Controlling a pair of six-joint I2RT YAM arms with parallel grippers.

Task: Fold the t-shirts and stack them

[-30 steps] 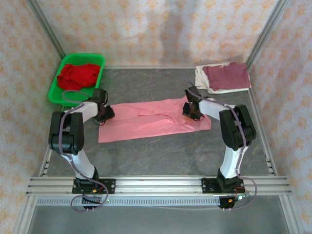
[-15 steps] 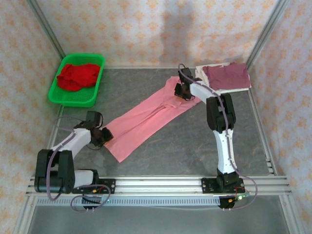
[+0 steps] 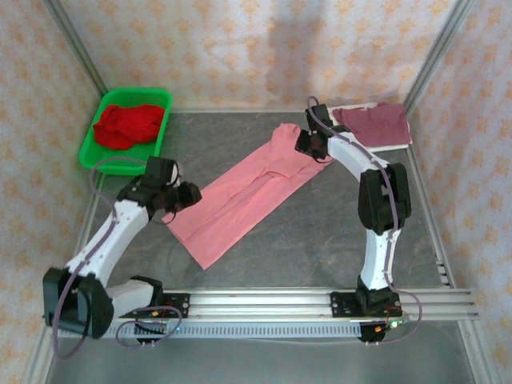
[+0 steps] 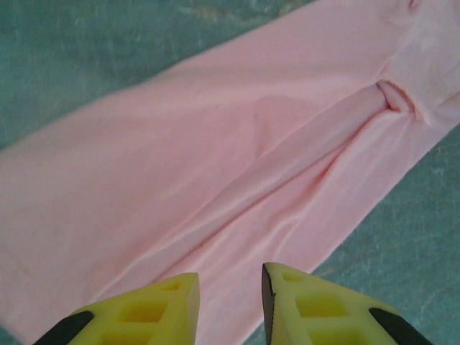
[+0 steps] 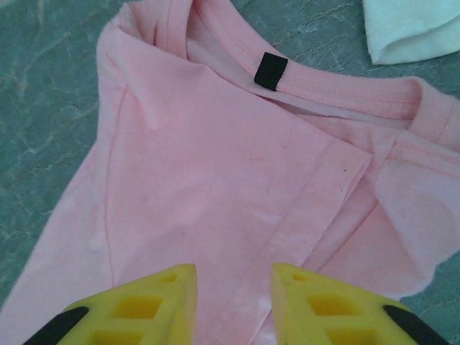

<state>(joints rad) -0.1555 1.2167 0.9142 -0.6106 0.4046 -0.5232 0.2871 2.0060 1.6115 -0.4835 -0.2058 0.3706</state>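
the aluminium rail [image 3: 264,300] runs along the bottom of the frame and carries both arm bases. beyond it, bare grey marbled tabletop [image 3: 320,248] spreads across the lower centre and right. the salmon-pink t-shirt [image 3: 244,196] lies flat as a long folded strip, slanting from lower left to upper centre. the left gripper [image 3: 186,194] sits over its lower left end, fingers slightly apart and gripping nothing. the right gripper [image 3: 310,146] sits over the collar end, fingers likewise apart. farther back, upper left, a green basket [image 3: 86,156] holds a red t-shirt [image 3: 126,124]. upper right, a maroon t-shirt [image 3: 374,122] lies on an off-white t-shirt [image 5: 410,29], close to the patterned walls [image 3: 240,48].
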